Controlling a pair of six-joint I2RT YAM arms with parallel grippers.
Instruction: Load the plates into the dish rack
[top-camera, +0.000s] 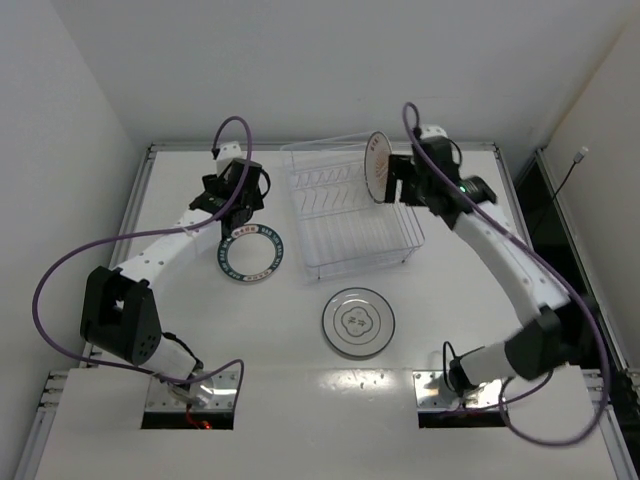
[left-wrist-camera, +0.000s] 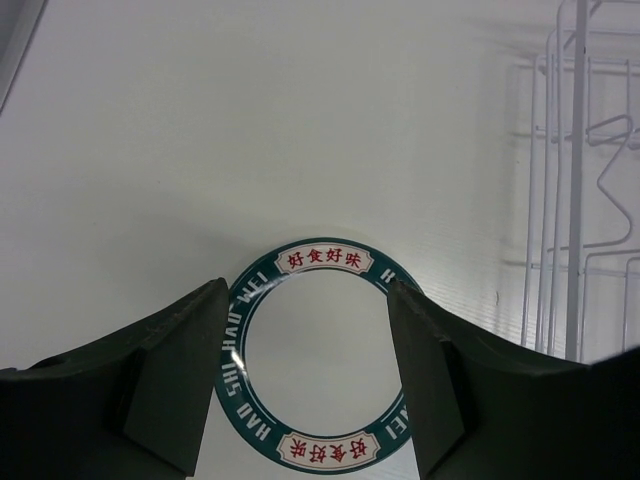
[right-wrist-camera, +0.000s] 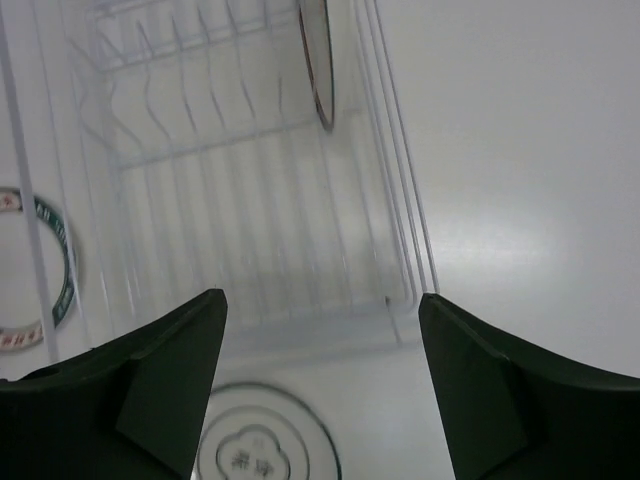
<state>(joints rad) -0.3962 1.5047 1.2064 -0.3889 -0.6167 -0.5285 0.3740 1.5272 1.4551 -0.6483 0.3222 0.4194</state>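
The orange-centred plate (top-camera: 377, 167) stands on edge in the back right of the dish rack (top-camera: 355, 262); the right wrist view shows it edge-on (right-wrist-camera: 318, 60) between the rack's (right-wrist-camera: 395, 200) prongs. My right gripper (top-camera: 401, 186) is open and empty just right of it (right-wrist-camera: 320, 380). The teal-rimmed plate (top-camera: 249, 252) lies flat on the table left of the rack. My left gripper (top-camera: 236, 207) hovers open over its far edge, and the plate (left-wrist-camera: 322, 259) shows between the fingers (left-wrist-camera: 308, 370). The grey glass plate (top-camera: 358, 322) lies flat in front of the rack, also in the right wrist view (right-wrist-camera: 255, 450).
The rack's wire side (left-wrist-camera: 575, 200) stands to the right of the left gripper. White walls close in the table at the back and left. The teal plate's edge (right-wrist-camera: 45, 270) shows through the rack in the right wrist view.
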